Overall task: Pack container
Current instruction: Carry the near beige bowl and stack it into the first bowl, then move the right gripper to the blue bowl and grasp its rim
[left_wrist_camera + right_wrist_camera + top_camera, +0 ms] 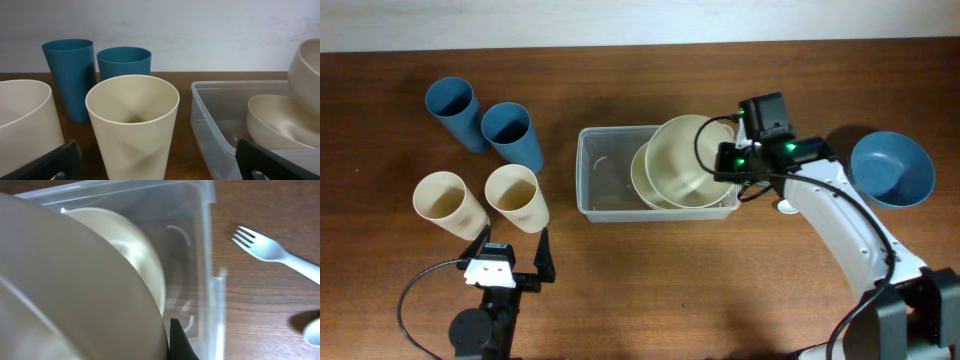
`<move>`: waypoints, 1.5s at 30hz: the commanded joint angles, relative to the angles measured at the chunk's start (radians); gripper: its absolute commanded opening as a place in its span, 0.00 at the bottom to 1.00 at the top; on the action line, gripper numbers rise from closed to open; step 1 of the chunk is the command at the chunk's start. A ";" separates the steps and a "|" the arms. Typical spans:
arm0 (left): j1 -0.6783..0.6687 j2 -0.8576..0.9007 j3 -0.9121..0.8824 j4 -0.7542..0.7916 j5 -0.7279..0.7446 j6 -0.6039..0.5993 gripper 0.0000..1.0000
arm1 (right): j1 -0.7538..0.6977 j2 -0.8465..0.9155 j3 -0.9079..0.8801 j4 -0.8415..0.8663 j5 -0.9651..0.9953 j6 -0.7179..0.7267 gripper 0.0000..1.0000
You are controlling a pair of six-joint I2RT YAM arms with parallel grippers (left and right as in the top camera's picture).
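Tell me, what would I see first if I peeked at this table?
Probably the right gripper pinching a big cream bowl by its rim, tilted over the clear container in the middle, where a second cream bowl already sits. On the left stand two blue cups and two cream cups, and a blue bowl waits at the far right.

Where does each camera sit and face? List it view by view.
Overhead: above the table, looking straight down at the container; left arm and right arm show.
Left wrist: low, facing across the table at a cream cup; open left gripper frames it.
Right wrist: looking down past the gripped cream bowl; one dark finger shows.
Shared: all show the container.
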 commanded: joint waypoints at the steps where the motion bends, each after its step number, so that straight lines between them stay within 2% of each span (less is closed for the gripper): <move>1: 0.006 -0.008 -0.006 -0.001 0.011 0.019 1.00 | 0.046 0.014 0.041 0.014 0.011 -0.009 0.04; 16: 0.006 -0.008 -0.006 -0.001 0.011 0.019 1.00 | 0.076 0.096 0.041 0.088 0.031 0.028 0.04; 18: 0.006 -0.008 -0.006 -0.001 0.011 0.019 1.00 | 0.076 0.098 0.041 0.092 0.031 0.029 0.06; 21: 0.006 -0.008 -0.006 -0.001 0.011 0.019 1.00 | 0.076 0.098 0.041 0.095 0.031 0.028 0.36; 22: 0.006 -0.008 -0.006 -0.001 0.011 0.019 1.00 | 0.076 0.098 0.041 0.096 0.032 0.028 0.51; 25: 0.006 -0.008 -0.006 -0.001 0.011 0.019 1.00 | 0.076 0.098 0.041 0.095 0.032 0.028 0.69; 31: 0.006 -0.008 -0.006 -0.001 0.011 0.019 1.00 | 0.076 0.097 0.067 0.069 0.025 0.029 0.96; 33: 0.006 -0.008 -0.006 -0.001 0.011 0.019 1.00 | 0.076 0.095 0.117 0.010 0.024 0.028 0.99; 40: 0.006 -0.008 -0.006 -0.001 0.011 0.019 1.00 | 0.064 0.083 0.442 -0.327 0.068 0.025 0.99; 45: 0.006 -0.008 -0.006 -0.001 0.011 0.019 1.00 | -0.021 0.082 0.614 -0.515 0.132 0.046 0.99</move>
